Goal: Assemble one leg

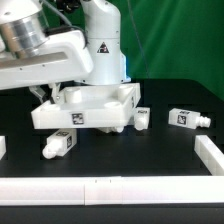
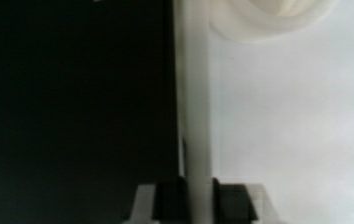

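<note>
The large flat white panel (image 1: 88,108) with tags on its side is held tilted above the table's middle. In the wrist view its thin edge (image 2: 195,120) runs between my fingers (image 2: 156,205), and a round corner socket (image 2: 272,20) shows on its face. My gripper (image 1: 46,96) (image 2: 195,203) is shut on that edge at the panel's corner on the exterior view's left. One leg (image 1: 58,143) lies in front of the panel. A second leg (image 1: 143,117) lies by its right side, and a third leg (image 1: 187,118) lies further right.
A white rail (image 1: 100,190) runs along the table's front edge. Another white rail (image 1: 210,155) stands at the exterior view's right, and a white block (image 1: 3,147) at its left edge. The arm's base (image 1: 103,45) stands behind the panel.
</note>
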You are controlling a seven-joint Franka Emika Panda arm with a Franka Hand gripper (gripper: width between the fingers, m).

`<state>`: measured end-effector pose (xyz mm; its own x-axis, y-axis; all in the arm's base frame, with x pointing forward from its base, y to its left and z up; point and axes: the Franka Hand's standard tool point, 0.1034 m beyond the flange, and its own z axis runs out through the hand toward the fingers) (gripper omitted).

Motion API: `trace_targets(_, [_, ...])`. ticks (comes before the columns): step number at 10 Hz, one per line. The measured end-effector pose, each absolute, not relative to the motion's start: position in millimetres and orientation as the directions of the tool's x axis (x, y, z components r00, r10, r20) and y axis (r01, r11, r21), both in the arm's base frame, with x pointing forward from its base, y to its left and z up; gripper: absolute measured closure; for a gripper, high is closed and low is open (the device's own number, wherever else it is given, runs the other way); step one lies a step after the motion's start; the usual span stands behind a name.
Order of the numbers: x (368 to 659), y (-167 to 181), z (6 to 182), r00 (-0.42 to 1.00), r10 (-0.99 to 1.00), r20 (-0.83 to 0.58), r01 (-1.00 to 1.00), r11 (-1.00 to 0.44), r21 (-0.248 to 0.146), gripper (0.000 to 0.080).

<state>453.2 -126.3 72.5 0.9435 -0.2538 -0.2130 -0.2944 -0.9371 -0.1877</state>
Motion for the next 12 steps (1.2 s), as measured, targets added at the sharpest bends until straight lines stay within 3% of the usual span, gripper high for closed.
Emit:
trace_targets(2, [488.5, -96.3, 81.7, 0.973, -0.145, -0.182, -0.176, -0.97, -0.167, 0.0747])
trace_targets(4, [519.3, -60.2, 72.8, 0.982, -0.06, -0.178, -0.091, -0.981, -0.169, 0.0747])
trace_targets(10, [516.6, -63.1, 68.3, 0.981, -0.058, -0.185, -0.09, -0.982, -0.168, 0.0747])
trace_targets(12, [541.2, -51.9, 62.4, 0.982, -0.061, -0.176, -0.087, -0.986, -0.14, 0.0747])
